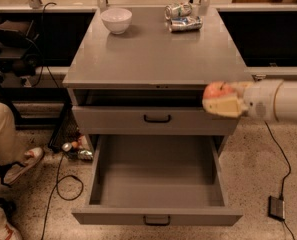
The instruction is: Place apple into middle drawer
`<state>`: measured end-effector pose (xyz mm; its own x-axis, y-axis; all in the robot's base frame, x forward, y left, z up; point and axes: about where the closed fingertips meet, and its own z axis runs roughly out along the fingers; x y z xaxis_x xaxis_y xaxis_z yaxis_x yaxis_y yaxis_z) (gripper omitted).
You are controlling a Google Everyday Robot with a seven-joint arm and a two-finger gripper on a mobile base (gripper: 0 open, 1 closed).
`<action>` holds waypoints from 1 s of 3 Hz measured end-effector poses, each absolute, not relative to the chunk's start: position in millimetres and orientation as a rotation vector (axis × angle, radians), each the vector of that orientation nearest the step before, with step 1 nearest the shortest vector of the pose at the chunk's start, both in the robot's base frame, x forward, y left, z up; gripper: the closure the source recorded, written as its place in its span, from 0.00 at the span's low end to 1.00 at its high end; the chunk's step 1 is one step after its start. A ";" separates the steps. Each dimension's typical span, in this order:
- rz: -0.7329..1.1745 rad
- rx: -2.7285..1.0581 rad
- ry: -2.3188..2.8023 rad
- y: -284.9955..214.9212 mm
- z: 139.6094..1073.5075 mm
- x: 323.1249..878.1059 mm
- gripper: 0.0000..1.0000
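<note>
The red-orange apple [214,90] is held in my gripper [222,102], whose beige fingers are shut around it. The white arm comes in from the right edge. The apple hangs in front of the cabinet's right front corner, level with the upper drawer and above the right side of the middle drawer [157,216]. That drawer is pulled fully out at the bottom, a wide grey box with nothing visible inside.
The upper drawer [157,118] with a black handle stands slightly ajar. A white bowl [116,20] and two crushed cans [184,17] sit on the cabinet top. A person's leg [3,134], cables and cans [76,150] lie on the floor at left.
</note>
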<state>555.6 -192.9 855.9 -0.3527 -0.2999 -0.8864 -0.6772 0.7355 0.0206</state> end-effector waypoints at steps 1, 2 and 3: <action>0.594 -0.739 2.064 -165.5 744.0 508.4 1.00; 0.714 -0.726 2.117 -132.2 671.6 480.5 1.00; 0.714 -0.726 2.117 -132.1 671.6 480.5 1.00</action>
